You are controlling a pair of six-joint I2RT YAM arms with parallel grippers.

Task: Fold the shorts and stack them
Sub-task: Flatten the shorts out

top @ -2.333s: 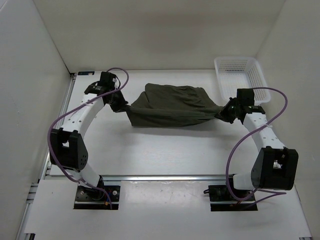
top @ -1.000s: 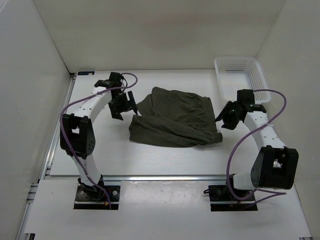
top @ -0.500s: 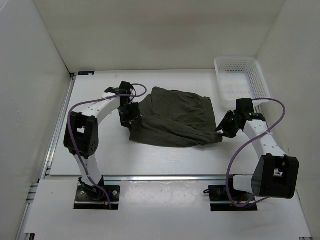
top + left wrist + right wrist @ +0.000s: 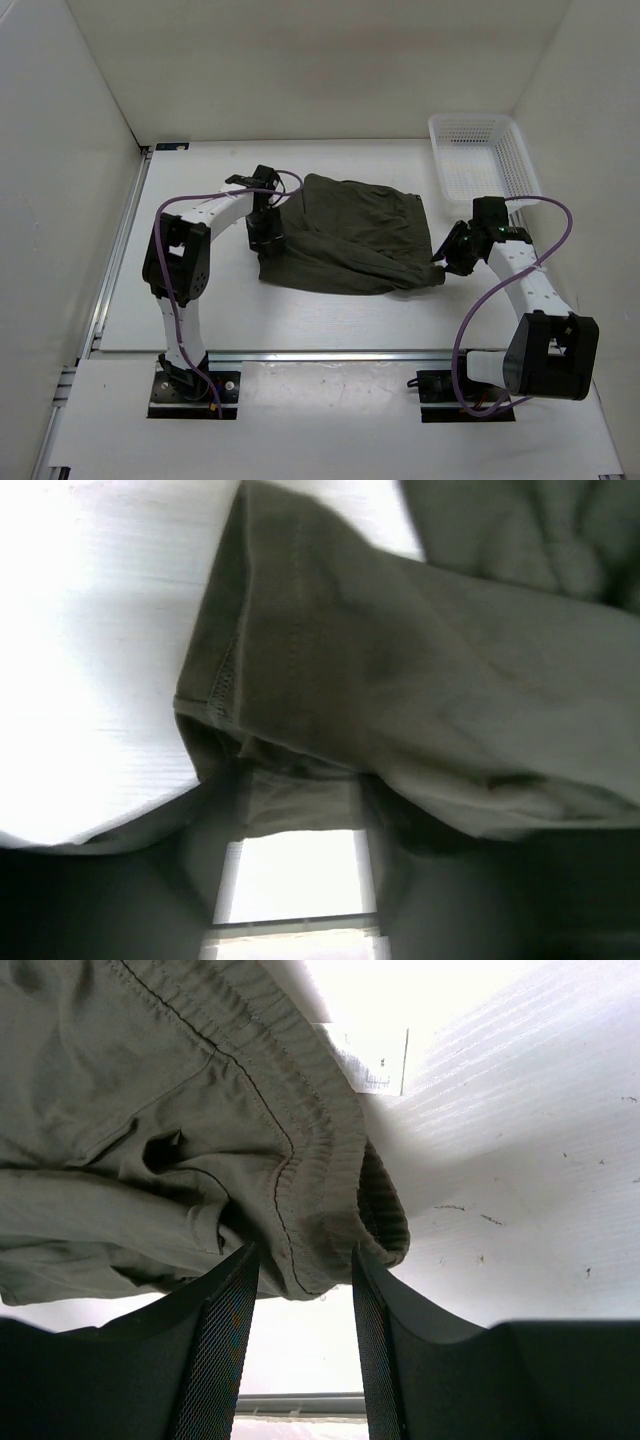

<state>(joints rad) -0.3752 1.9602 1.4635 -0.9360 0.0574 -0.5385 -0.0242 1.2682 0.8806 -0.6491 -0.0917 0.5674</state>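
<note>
The dark olive-green shorts (image 4: 345,235) lie loosely folded on the white table, a diagonal fold running across them. My left gripper (image 4: 266,240) is at their left edge. In the left wrist view its jaws stand apart with the stitched hem (image 4: 300,800) between the fingertips. My right gripper (image 4: 443,264) is at their near right corner. In the right wrist view the bunched elastic waistband (image 4: 320,1210) lies just beyond the tips of my mesh-padded fingers (image 4: 225,1350), and the gap between them is open.
A white mesh basket (image 4: 483,155) stands at the back right corner, behind my right arm. White walls enclose the table on the left, back and right. A metal rail runs along the near edge.
Both grippers let the stretched shorts drop, drew back, then came back in. Over the last half second the left gripper moved right onto the left edge. The right arm stayed put.
</note>
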